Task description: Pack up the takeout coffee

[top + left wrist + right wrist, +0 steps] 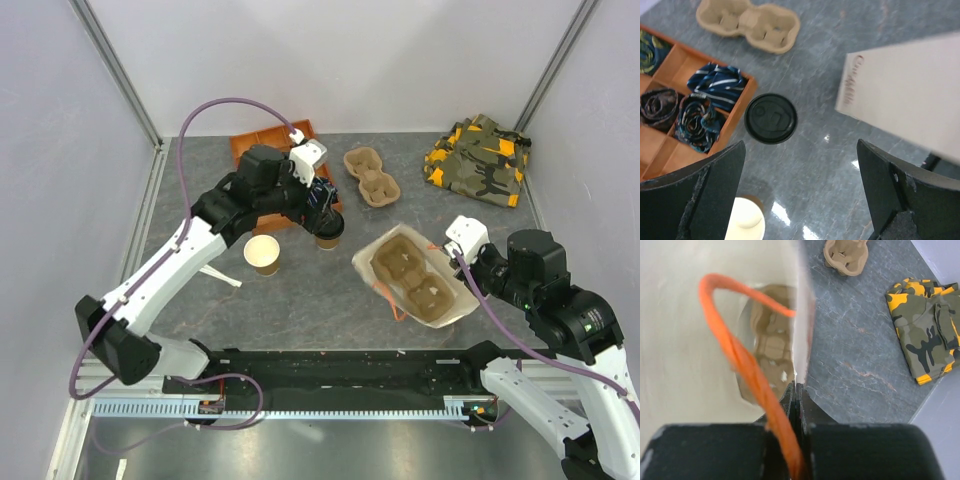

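Observation:
The takeout coffee (328,228), a tan cup with a black lid, stands on the table beside the orange tray; in the left wrist view its lid (770,118) shows from above. My left gripper (320,204) hovers over it, open and empty (800,195), with the lid ahead of the fingertips. A brown pulp carrier (415,275) lies inside a white paper bag (462,305). My right gripper (451,260) is shut on the bag's rim (797,390). The carrier (772,340) shows inside the bag, behind an orange handle (740,355).
A lidless tan cup (262,254) stands left of the coffee, also in the left wrist view (745,220). An orange divided tray (258,142) holds rolled ties (715,82). A second carrier (370,176) lies at the back. Camouflage cloth (478,160) lies back right.

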`<state>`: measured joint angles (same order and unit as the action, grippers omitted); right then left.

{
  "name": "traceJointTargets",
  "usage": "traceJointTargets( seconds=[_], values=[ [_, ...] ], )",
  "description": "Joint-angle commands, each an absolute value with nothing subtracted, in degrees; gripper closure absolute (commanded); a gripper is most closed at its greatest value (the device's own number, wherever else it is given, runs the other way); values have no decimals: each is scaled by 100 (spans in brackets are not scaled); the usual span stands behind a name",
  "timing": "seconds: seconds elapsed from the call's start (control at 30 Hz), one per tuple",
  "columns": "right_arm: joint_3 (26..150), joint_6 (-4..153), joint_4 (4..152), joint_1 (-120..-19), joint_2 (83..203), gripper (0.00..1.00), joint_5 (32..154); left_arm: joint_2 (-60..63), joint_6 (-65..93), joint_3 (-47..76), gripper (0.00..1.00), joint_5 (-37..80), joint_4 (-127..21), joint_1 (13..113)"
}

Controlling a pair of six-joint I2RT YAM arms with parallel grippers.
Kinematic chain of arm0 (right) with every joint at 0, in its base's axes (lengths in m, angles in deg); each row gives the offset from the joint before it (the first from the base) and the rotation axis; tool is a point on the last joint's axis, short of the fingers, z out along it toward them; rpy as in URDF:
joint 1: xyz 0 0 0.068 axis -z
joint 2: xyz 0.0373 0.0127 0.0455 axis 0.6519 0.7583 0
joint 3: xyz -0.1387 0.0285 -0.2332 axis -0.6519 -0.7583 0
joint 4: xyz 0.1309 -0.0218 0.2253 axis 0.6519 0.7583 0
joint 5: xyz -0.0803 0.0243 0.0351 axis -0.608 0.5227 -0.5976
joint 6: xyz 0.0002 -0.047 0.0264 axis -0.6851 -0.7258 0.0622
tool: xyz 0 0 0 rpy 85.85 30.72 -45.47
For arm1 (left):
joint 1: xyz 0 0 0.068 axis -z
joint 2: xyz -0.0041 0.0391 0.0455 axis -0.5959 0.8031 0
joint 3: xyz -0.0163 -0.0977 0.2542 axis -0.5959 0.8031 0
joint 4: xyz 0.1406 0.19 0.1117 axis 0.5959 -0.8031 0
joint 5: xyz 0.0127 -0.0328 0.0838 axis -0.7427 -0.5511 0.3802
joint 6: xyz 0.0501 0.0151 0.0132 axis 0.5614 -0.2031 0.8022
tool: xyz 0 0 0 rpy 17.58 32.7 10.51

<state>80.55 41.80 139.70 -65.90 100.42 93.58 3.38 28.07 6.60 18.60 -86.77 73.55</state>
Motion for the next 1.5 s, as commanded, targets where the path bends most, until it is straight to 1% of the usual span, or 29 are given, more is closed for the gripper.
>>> traceJointTargets(
  seconds=[0.0,0.13,0.4,0.53,0.67,0.93,1.17,1.47],
  values=[
    [8127,4190,13651,-6573,10020,100,9232,888,3137,398,0,2035,-9046,7340],
    [8119,3839,13572,-6564,9958,100,9231,1337,3420,160,0,2228,-9046,7314],
    [8180,2547,13686,-6573,10081,100,9592,2164,3718,-358,0,2501,-9107,7323],
    [8145,2134,13712,-6564,10090,100,9496,2437,3868,-473,0,2589,-9178,7331],
    [8119,2107,13712,-6573,10117,100,9434,2621,3912,-543,0,2527,-9213,7358],
    [8136,2361,13721,-6564,10116,100,9407,2850,4053,-517,0,2791,-9353,7568],
    [8145,2476,13721,-6573,10117,100,9372,3254,4035,-955,0,2826,-9670,7657],
    [8119,2572,13704,-6564,10108,100,9319,3483,4167,-1299,0,2817,-10047,7683]
  ],
)
